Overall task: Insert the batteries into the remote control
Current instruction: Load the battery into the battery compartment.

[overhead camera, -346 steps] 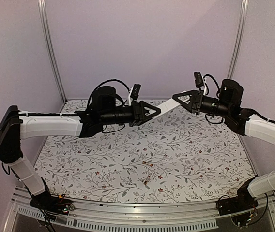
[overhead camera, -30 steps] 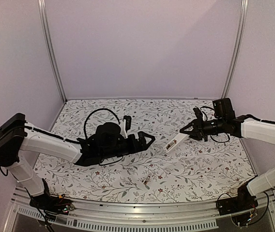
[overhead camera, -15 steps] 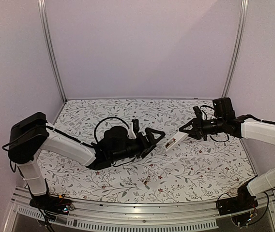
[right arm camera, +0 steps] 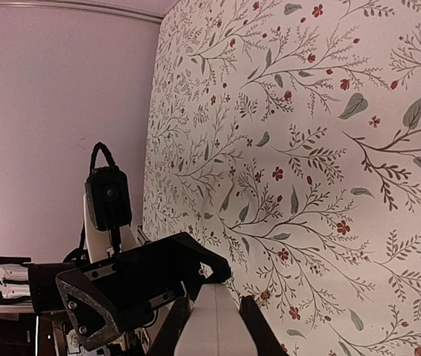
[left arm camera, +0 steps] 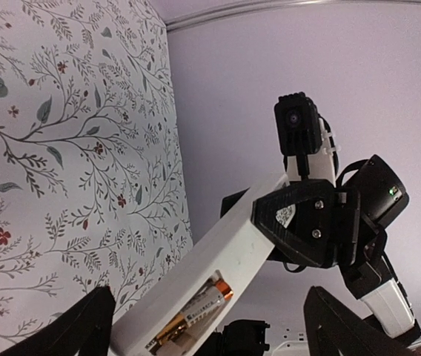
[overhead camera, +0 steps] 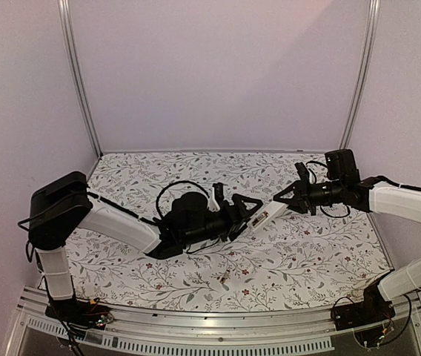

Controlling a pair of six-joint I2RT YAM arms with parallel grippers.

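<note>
Here, the right gripper (overhead camera: 283, 202) clamps the remote (overhead camera: 268, 217) at two o'clock; the left gripper (overhead camera: 251, 210), fingers apart, straddles its eight-o'clock end, one battery inside.

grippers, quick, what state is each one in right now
Left gripper: open, jaws straddling the remote control.
Right gripper: closed, holding the remote control.

White remote control (overhead camera: 268, 216), coppery-gold batteries (left arm camera: 201, 305), matte black left gripper (overhead camera: 251, 211) and right gripper (overhead camera: 283, 204), white-and-black arms (overhead camera: 114, 222), white table covering (overhead camera: 299, 252) printed with grey leafy sprigs and small red flowers, pale lilac walls (overhead camera: 218, 74), silvery frame posts (overhead camera: 77, 81)
</note>
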